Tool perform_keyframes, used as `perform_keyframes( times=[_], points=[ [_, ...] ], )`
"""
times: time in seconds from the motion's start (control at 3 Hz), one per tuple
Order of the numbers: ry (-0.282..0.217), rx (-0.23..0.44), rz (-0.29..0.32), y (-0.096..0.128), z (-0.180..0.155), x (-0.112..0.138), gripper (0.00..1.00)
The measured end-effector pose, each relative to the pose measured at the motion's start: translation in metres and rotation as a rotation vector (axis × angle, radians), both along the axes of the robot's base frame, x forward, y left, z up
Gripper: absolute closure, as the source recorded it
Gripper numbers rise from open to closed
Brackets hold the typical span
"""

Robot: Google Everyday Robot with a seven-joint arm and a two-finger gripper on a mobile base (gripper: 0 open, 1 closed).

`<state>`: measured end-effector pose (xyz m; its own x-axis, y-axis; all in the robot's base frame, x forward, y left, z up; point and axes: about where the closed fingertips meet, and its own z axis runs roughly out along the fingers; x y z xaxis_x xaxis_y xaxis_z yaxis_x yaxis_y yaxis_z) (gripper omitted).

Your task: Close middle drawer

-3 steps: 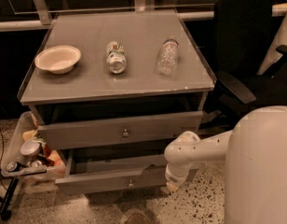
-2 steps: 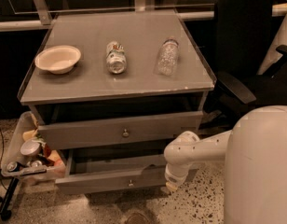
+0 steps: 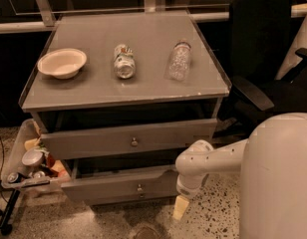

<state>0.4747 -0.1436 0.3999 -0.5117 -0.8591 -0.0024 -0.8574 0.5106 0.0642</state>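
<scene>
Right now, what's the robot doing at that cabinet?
The robot's arm reaches down in front of the grey cabinet. Its gripper is low, by the right end of the middle drawer front; contact can't be confirmed. That drawer is pulled out, not yet closed. The taller drawer above it is out too. A bowl, a can and a plastic bottle sit on top.

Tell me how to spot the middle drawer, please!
Look at the grey cabinet with the bowl on top. Under its taller-fronted drawer, the middle drawer sticks out, with the robot's hand at its right end. Its front is low and flat, with one small round knob.
</scene>
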Motion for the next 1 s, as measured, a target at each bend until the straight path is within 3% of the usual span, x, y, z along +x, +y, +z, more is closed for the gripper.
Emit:
perform_keyframes(
  times=[0.33, 1.0],
  points=[
    [0.000, 0.000, 0.000, 0.0000, 0.0000, 0.0000, 0.00],
    [0.000, 0.000, 0.000, 0.0000, -0.0001, -0.0001, 0.42]
  ],
)
